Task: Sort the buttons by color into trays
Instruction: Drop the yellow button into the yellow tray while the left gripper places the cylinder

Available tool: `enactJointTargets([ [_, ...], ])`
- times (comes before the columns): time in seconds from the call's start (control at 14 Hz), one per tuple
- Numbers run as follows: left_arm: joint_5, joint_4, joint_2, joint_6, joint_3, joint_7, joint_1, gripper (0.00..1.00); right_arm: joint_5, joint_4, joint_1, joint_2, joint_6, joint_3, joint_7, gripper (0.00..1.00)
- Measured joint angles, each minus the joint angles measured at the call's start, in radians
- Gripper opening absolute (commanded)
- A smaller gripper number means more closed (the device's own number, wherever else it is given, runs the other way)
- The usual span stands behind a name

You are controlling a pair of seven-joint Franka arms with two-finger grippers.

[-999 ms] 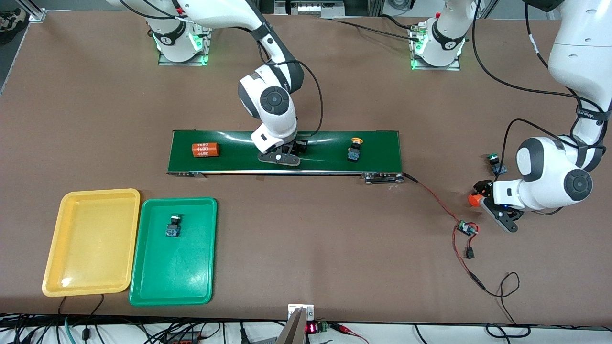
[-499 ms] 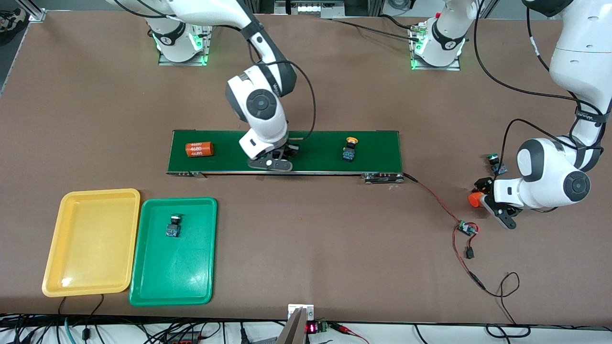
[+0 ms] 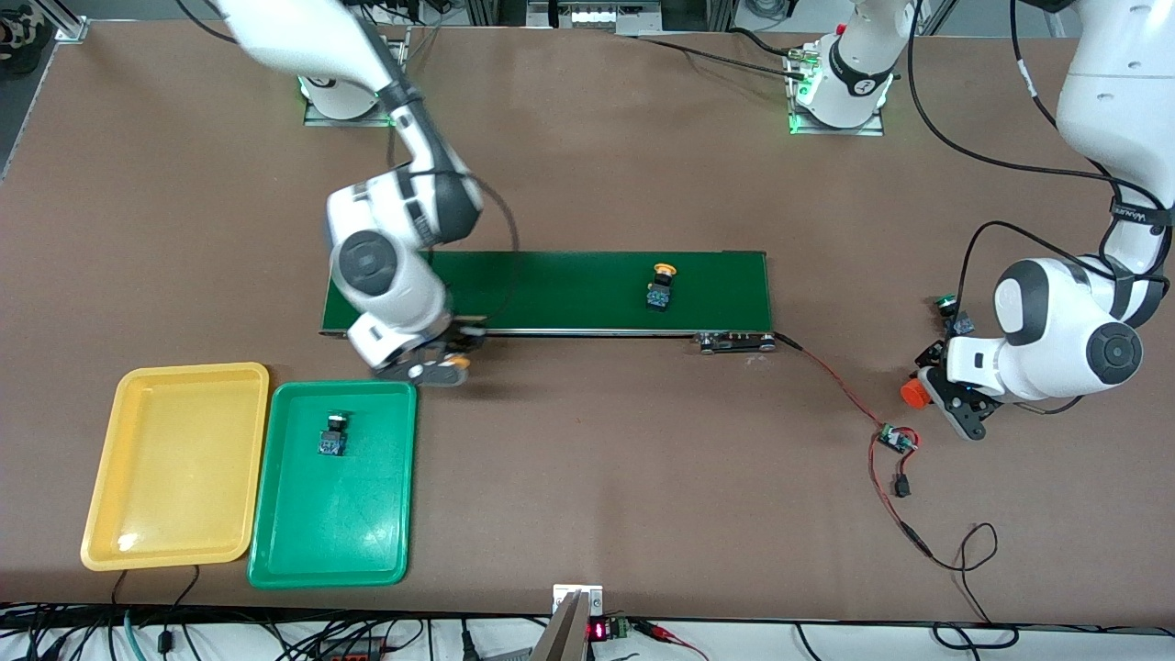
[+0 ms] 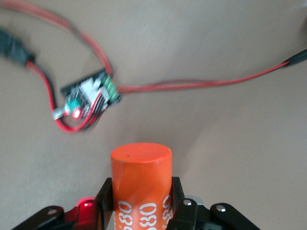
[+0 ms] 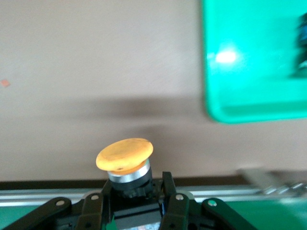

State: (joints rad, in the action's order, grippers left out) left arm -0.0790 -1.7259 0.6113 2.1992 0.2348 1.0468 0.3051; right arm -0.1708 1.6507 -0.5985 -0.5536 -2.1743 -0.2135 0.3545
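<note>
Brown table faces you; right gripper clamps a yellow button above it; left gripper grips an orange cylinder.

A high front camera looks down the whole table toward both bases. Each wrist camera looks close past its own fingers; the right one shares the green tray.

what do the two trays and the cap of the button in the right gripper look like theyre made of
Yellow tray and green tray: likely glossy moulded plastic, judging by their bright glare spots and rounded rims. Button in the right gripper: the yellow-orange cap looks like smooth plastic, on a shiny silvery collar, possibly metal.
</note>
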Motion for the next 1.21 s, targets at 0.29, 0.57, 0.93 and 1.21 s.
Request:
enactJointTargets([
  [0.29,0.000,-0.011,-0.100,-0.125,0.034,0.000,-0.139,0.00,0.022,-0.006,0.128,0.000,0.000,-0.003,-0.178,0.29],
  [0.57,0.000,-0.053,-0.162,-0.137,0.155,-0.005,-0.268,0.00,0.082,-0.012,0.250,0.000,0.000,-0.005,-0.349,0.29],
  [0.93,0.000,-0.133,-0.181,-0.137,0.221,0.012,-0.337,0.00,0.087,-0.013,0.408,-0.018,0.000,-0.006,-0.597,0.30],
  [1.21,0.000,-0.198,-0.181,-0.134,0.259,0.022,-0.337,0.02,0.087,-0.023,0.540,-0.093,-0.061,-0.006,-0.793,0.31],
])
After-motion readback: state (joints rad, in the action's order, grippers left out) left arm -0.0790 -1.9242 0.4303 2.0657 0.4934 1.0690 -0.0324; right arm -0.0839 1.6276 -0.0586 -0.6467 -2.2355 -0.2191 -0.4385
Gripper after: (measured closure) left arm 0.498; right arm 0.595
